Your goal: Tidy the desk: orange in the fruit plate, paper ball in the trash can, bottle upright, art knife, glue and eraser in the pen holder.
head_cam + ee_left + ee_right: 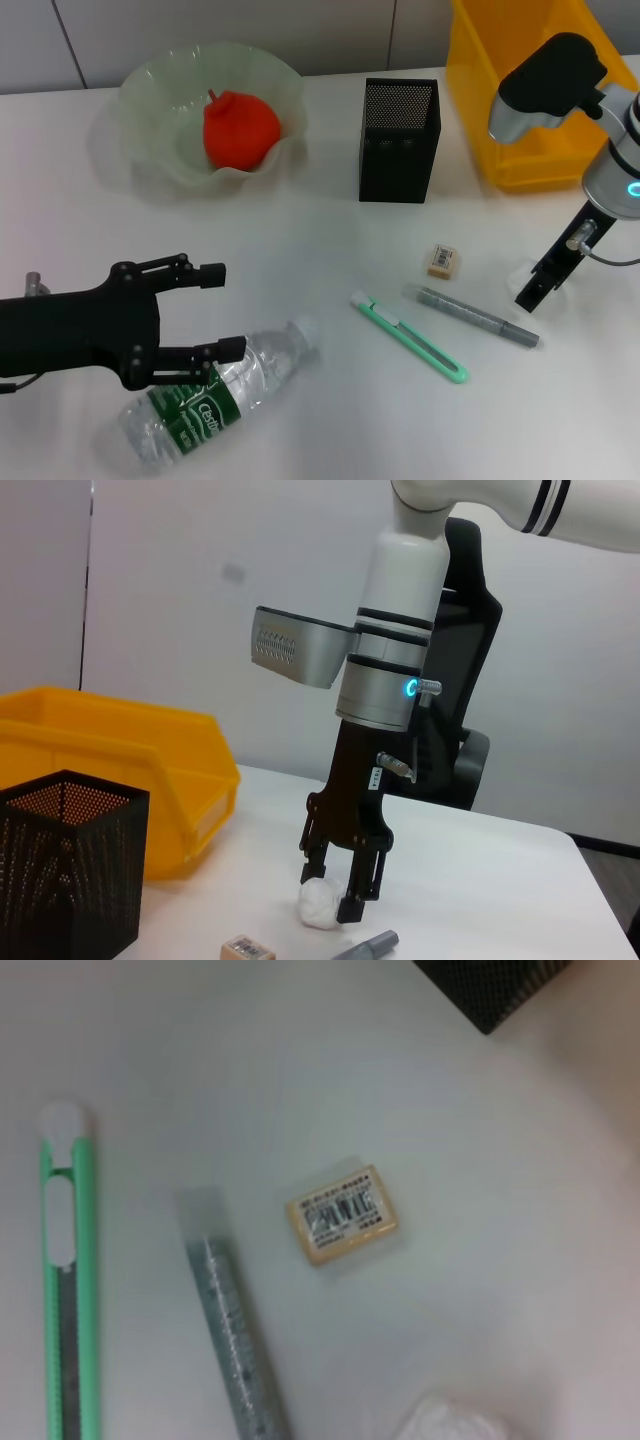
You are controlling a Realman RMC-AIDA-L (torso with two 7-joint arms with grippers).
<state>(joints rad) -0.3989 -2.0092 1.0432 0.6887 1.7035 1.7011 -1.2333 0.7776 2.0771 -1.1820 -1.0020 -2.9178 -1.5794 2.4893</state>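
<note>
The right gripper stands low over the paper ball at the right of the desk, just in front of the yellow bin. Its fingers are parted and straddle the ball, which sits on the table between them, not yet squeezed. The left gripper hangs over the lying bottle at the near left, its fingers spread wide and holding nothing.

The risk here, as I judge it, is a poor pinch: the ball is light and crumpled, so fingers closing off-centre could flick it sideways toward the glue stick or only nip a loose fold that slips on the lift. The ball itself is roundish (no real long axis to align with).

The bottle lies on its side, long axis running from near left to far right, cap toward the art knife. The eraser rests near the pen holder; the orange already sits in the fruit plate.
</note>
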